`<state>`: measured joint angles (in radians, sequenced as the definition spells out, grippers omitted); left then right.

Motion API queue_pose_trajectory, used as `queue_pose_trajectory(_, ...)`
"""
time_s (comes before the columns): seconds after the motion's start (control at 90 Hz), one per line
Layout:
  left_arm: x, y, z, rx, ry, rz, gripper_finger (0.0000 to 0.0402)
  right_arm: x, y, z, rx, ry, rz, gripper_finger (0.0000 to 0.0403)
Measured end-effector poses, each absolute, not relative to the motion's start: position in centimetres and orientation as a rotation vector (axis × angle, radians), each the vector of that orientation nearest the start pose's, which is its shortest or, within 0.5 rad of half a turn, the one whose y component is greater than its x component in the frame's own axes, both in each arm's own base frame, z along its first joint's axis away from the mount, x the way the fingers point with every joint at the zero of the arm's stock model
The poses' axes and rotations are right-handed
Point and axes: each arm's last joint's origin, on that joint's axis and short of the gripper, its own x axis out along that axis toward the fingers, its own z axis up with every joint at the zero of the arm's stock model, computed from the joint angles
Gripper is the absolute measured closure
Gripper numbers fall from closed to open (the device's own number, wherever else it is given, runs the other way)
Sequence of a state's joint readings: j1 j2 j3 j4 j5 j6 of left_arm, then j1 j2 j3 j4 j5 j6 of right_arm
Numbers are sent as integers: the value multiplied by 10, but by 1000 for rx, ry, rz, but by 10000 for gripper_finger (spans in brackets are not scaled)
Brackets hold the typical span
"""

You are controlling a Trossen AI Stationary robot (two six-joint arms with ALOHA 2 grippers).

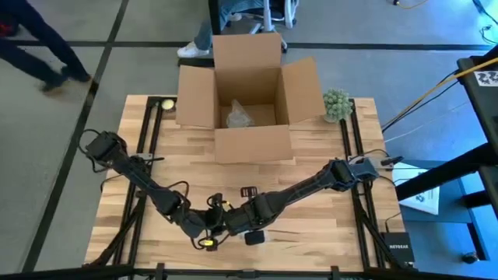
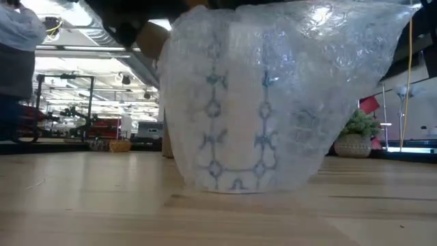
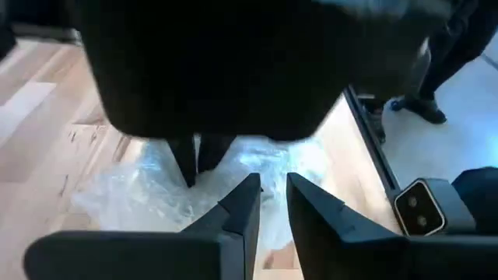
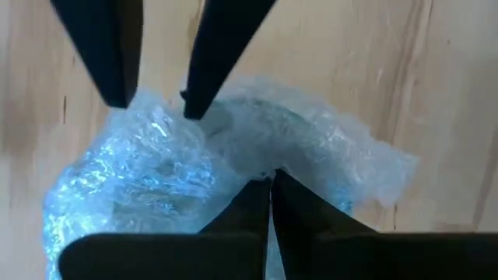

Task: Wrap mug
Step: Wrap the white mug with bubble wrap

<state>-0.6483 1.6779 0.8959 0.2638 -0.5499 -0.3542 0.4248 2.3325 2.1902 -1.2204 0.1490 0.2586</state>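
The mug [image 2: 239, 123], white with a blue pattern, stands upright on the table near its front edge, covered in clear bubble wrap [image 4: 156, 171]. Both arms meet above it. My right gripper [image 4: 270, 183] is shut on the wrap at the top of the bundle. My left gripper [image 3: 270, 190] faces it from the other side, open, with its fingertips [image 4: 124, 97] at the wrap's upper edge. I cannot tell whether they touch it. In the high view the grippers [image 1: 226, 222] hide the mug. My right gripper pinches a bunched-up part of the bubble wrap [image 4: 272, 165] between its two fingers, on top of the wrapped mug. The fingers come from above, slanting down. The wrapped mug rests with its base [image 2: 239, 186] on the table.
An open cardboard box [image 1: 249, 93] stands at the far middle of the table with a wrapped item [image 1: 237, 115] inside. A small potted plant [image 1: 336, 104] is to its right and a yellow ball [image 1: 166, 103] to its left. People stand beyond the table.
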Motion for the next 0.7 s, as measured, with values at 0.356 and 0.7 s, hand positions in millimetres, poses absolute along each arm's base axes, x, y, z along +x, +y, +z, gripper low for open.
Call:
queue_pose_trajectory(0.356, 293, -192, 177, -85, 455, 38, 353, 433, 196, 258, -151, 1256, 113, 402)
queue_pose_trajectory(0.7, 293, -191, 177, -88, 453, 43, 353, 413, 190, 307, -90, 1183, 143, 402)
